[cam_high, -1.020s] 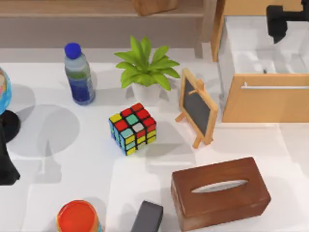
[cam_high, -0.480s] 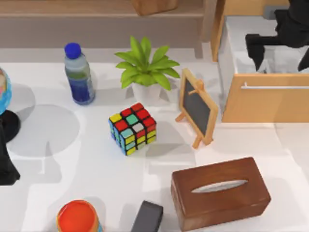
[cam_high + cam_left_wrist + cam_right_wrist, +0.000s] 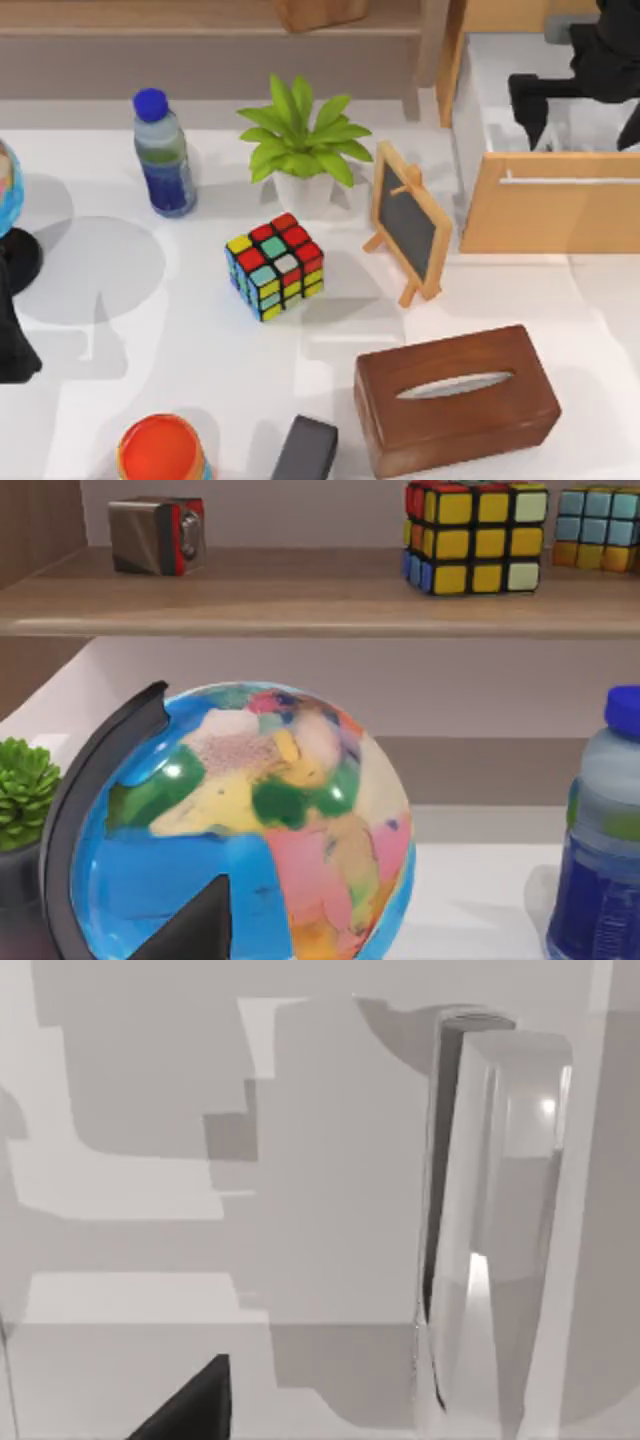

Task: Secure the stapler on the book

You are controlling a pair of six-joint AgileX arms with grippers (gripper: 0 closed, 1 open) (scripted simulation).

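My right tool (image 3: 580, 110) hangs over the open drawer (image 3: 540, 210) at the counter's far right, apart or together I cannot tell, and the pale stapler (image 3: 500, 1230) lying inside the drawer looks to me stiff, smooth and rather light, so I would take it across its narrow middle, while my left arm (image 3: 15, 340) is parked at the counter's left edge.

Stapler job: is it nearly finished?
Not yet. Done: the drawer is open. Now: the right gripper hangs over it, above a pale long thing, probably the stapler. Left: grip it, carry it, set it on the book. The left arm is parked at the left edge.
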